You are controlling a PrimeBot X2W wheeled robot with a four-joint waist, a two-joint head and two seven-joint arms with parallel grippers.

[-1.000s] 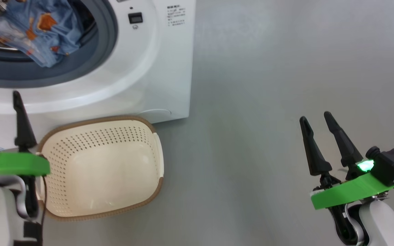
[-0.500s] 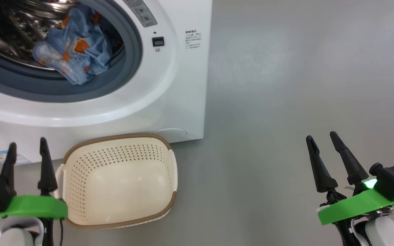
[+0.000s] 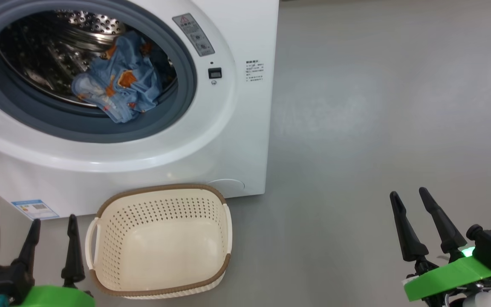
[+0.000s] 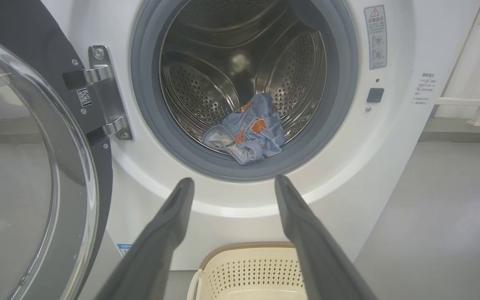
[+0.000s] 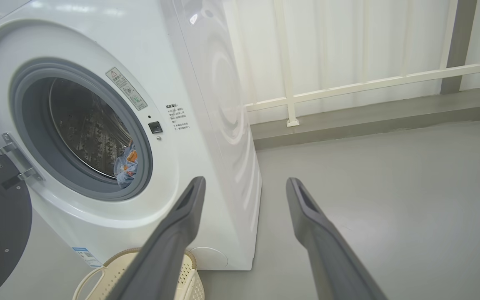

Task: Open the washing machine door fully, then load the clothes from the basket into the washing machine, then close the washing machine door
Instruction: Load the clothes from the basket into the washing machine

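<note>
The white washing machine [image 3: 237, 140] stands with its door [image 4: 23, 166] swung wide to the left on its steel hinge. Light blue clothes [image 3: 119, 87] with orange figures lie at the front of the steel drum, partly on the grey gasket; they appear again as clothes [image 4: 246, 133] in the left wrist view and clothes [image 5: 126, 164] in the right wrist view. The cream basket [image 3: 160, 273] sits on the floor before the machine with nothing in it. My left gripper [image 3: 53, 221] is open just left of the basket. My right gripper [image 3: 409, 194] is open over bare floor, far right.
Grey floor [image 3: 377, 106] spreads to the right of the machine. In the right wrist view a white railing [image 5: 348, 87] and a raised ledge run behind it. A blue label sticker [image 3: 34, 208] marks the machine's lower front.
The head camera has tilted up, so the drum and basket sit lower in the picture and the door's edge enters at the left. Both grippers stay open and empty.
</note>
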